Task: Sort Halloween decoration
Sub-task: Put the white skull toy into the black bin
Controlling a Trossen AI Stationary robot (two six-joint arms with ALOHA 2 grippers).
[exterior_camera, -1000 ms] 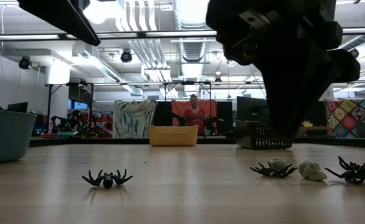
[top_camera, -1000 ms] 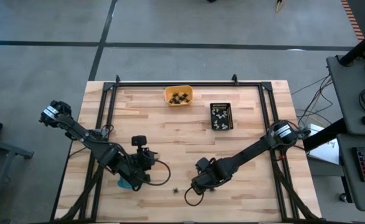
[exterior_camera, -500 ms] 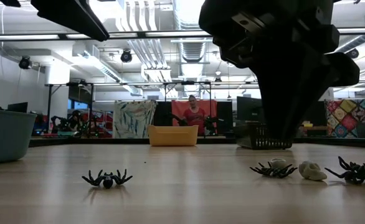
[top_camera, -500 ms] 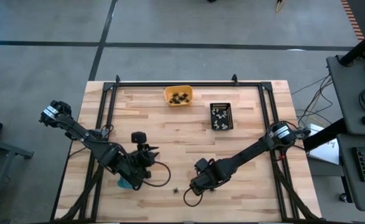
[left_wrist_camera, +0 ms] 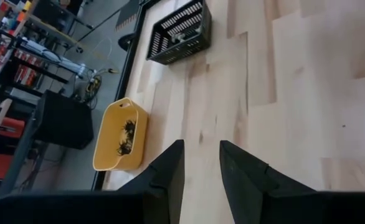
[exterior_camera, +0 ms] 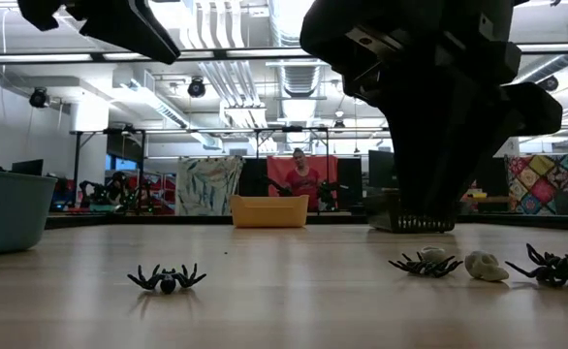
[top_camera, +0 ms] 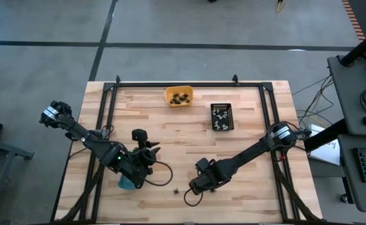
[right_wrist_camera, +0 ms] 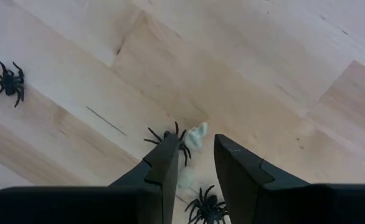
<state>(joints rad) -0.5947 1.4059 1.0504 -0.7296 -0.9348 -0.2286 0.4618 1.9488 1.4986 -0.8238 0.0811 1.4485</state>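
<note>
Several tiny trinkets lie on the wooden table near its front edge. In the right wrist view I see a black spider beside a whitish piece, a second spider and a third farther off. The low view shows the lone spider, a spider, the whitish piece and another spider. My right gripper hangs open just above the whitish piece and touches nothing. My left gripper is open and empty, above the table beside the blue tray.
A yellow tray holding black spiders and a black basket holding whitish pieces stand at the far middle of the table. The blue tray stands at the front left. A person shows in the room beyond the table.
My left gripper has risen and gone a little toward the far edge, away from the blue tray. My right gripper has opened slightly wider above the whitish piece and the spider beside it. The trinkets have not moved.
</note>
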